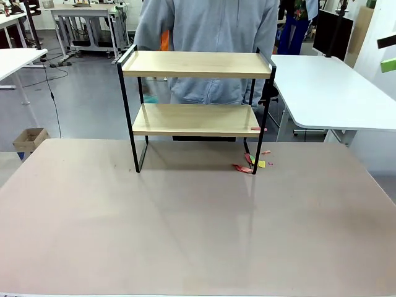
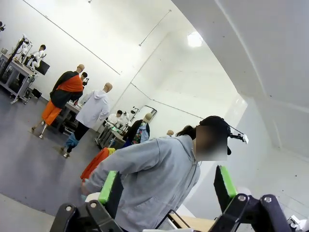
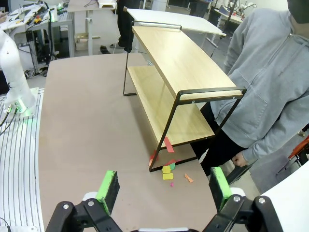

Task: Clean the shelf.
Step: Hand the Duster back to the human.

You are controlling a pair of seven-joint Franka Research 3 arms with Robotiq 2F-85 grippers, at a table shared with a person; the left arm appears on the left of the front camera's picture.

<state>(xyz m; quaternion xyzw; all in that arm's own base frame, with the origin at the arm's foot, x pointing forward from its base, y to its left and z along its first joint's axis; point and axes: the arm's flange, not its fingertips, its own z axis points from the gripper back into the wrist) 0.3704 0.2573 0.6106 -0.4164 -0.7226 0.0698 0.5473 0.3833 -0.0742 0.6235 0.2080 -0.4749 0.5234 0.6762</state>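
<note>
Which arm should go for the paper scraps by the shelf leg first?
Right, probably. The right gripper hangs open well to the right of the coloured scraps at the shelf leg, near the table's right side. The left gripper, also open, faces the person.

Shelf (image 1: 197, 93) across table's (image 1: 185, 235) far edge

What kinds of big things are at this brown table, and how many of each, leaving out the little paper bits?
Shelf: 1
Robot grippers: 2, the left gripper and the right gripper, both open
Person behind the shelf: 1
Total: 4
The coloured paper scraps by the shelf's foot are too small to count surely.
</note>
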